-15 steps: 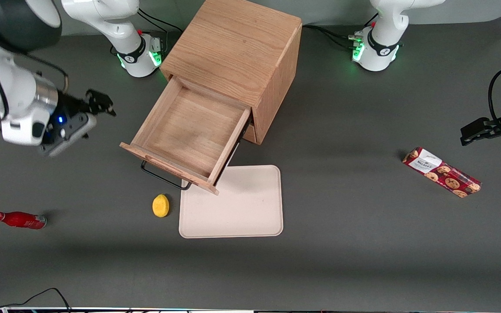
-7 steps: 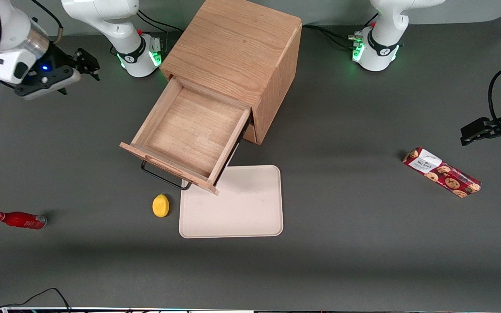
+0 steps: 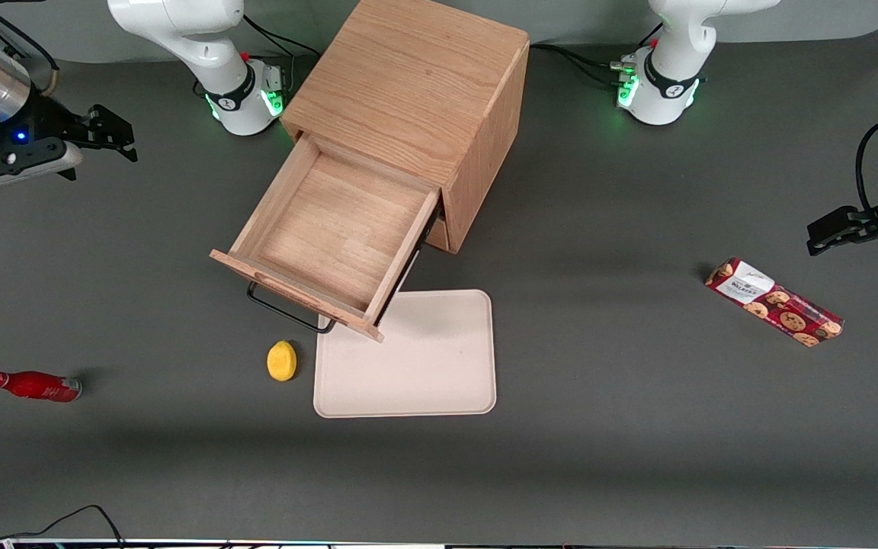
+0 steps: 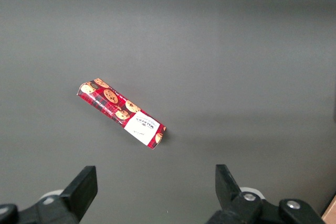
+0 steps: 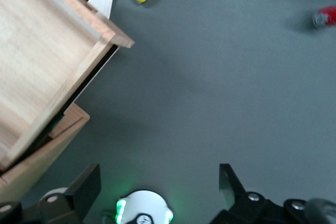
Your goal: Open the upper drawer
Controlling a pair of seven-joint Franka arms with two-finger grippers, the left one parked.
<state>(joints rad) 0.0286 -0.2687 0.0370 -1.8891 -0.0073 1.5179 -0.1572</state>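
Observation:
The upper drawer point(image 3: 328, 232) of the light oak cabinet point(image 3: 416, 84) stands pulled far out, its bare inside showing and its thin dark wire handle point(image 3: 286, 313) at the front. The same drawer point(image 5: 42, 61) shows in the right wrist view. My gripper point(image 3: 111, 137) hangs high toward the working arm's end of the table, well away from the drawer and farther from the front camera than the handle. It point(image 5: 157, 187) is open with nothing between its fingers. The lower drawer is hidden under the upper one.
A beige tray point(image 3: 408, 358) lies in front of the drawer, partly under its front. A yellow lemon point(image 3: 281, 360) sits beside the tray. A red bottle point(image 3: 31, 385) lies toward the working arm's end. A cookie box point(image 3: 774, 301) lies toward the parked arm's end.
My gripper has drawn back from beside the drawer, away from the front camera and toward the working arm's end of the table. The drawer has stayed pulled out.

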